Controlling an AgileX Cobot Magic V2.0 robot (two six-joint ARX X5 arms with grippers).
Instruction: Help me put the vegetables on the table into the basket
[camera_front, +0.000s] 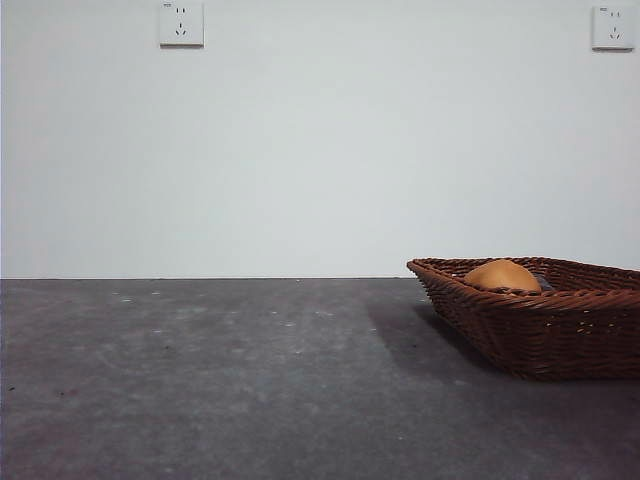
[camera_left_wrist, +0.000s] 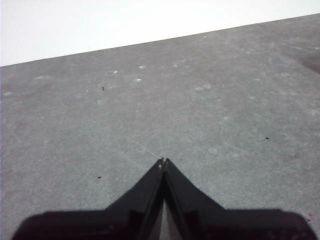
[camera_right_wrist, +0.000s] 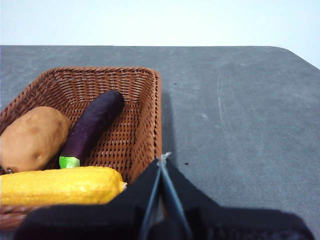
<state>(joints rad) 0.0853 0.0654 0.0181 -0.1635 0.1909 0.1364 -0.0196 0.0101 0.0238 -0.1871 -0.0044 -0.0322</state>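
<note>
While both claws sit pressed shut with their black tips meeting and nothing between them, all three vegetables already lie inside the basket (camera_right_wrist: 145, 107). In its own wrist view the right claw (camera_right_wrist: 162, 159) hovers just beside the basket's woven wall, its closed tips showing against the rim at one corner, though whether they touch the wicker cannot be told. Within the basket, the potato (camera_right_wrist: 32, 137) rests against one side wall, the eggplant (camera_right_wrist: 92, 127) lies beside it with its green cap toward the corn (camera_right_wrist: 60, 185), and the corn lies across the end of the basket nearest the right claw, touching or nearly touching the potato. The left claw (camera_left_wrist: 163, 162) is likewise closed and empty, hanging over a bare stretch of the grey table (camera_left_wrist: 210, 110) with the basket out of its view. From the front, the basket (camera_front: 560, 335) stands on the table (camera_front: 220, 380) with only the top of the potato (camera_front: 502, 275) and a bit of the eggplant showing above its braided rim; the corn is hidden behind the wall. On the white wall behind the basket are two sockets (camera_front: 181, 23); the tiny marks on them are too small to read, and no other writing shows.
</note>
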